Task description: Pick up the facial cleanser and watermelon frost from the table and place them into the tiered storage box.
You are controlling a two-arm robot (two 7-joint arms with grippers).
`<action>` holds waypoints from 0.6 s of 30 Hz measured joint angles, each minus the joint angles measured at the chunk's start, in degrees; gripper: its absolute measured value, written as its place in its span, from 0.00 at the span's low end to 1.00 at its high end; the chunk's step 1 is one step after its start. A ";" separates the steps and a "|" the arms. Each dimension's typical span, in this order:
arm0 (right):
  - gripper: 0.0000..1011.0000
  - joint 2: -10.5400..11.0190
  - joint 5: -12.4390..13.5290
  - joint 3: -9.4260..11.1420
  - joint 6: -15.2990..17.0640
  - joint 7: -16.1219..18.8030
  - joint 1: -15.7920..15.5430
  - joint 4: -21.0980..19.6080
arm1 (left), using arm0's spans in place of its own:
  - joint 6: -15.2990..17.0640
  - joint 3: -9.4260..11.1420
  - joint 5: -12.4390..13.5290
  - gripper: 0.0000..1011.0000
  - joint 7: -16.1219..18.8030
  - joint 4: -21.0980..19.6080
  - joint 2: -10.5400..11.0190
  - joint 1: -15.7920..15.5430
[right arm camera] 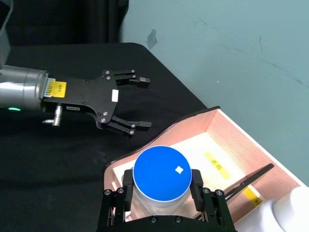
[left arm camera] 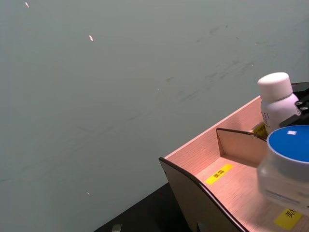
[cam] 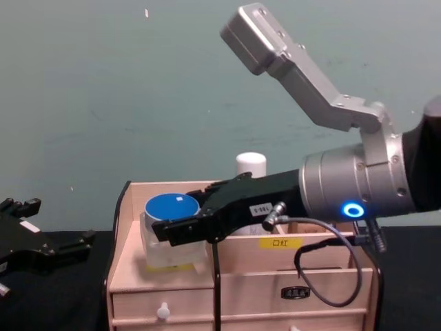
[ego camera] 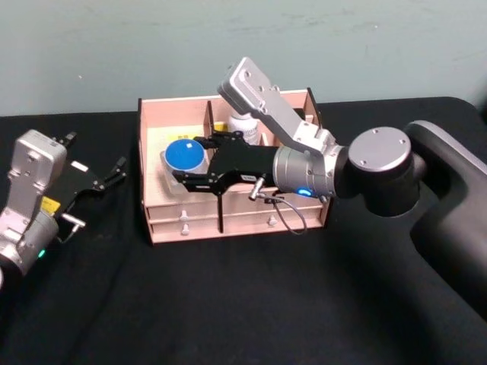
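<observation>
Dim even light, greenish wall, soft focus, black table swallows shadows

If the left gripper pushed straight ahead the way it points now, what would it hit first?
Most likely the tiered storage box: the open left gripper points at its curved left side wall, with bare black table between them. Depth is hard to judge, so it might slide past the front.

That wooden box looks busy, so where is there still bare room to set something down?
In the tiered storage box, the left compartment floor beyond the blue-lidded jar is bare. The black table before the drawers is open too. It is crowded around the right gripper, holding the jar, and the white bottle behind.
</observation>
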 joint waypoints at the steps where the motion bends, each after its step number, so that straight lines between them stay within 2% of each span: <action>1: 0.71 -0.15 -0.09 -0.05 0.00 -0.04 0.16 0.25 | 0.00 0.00 0.00 1.00 0.00 0.00 0.00 0.00; 18: 0.71 -2.82 -2.50 -0.07 0.04 -1.34 2.04 4.69 | 0.00 0.00 0.00 1.00 0.00 0.00 0.00 0.00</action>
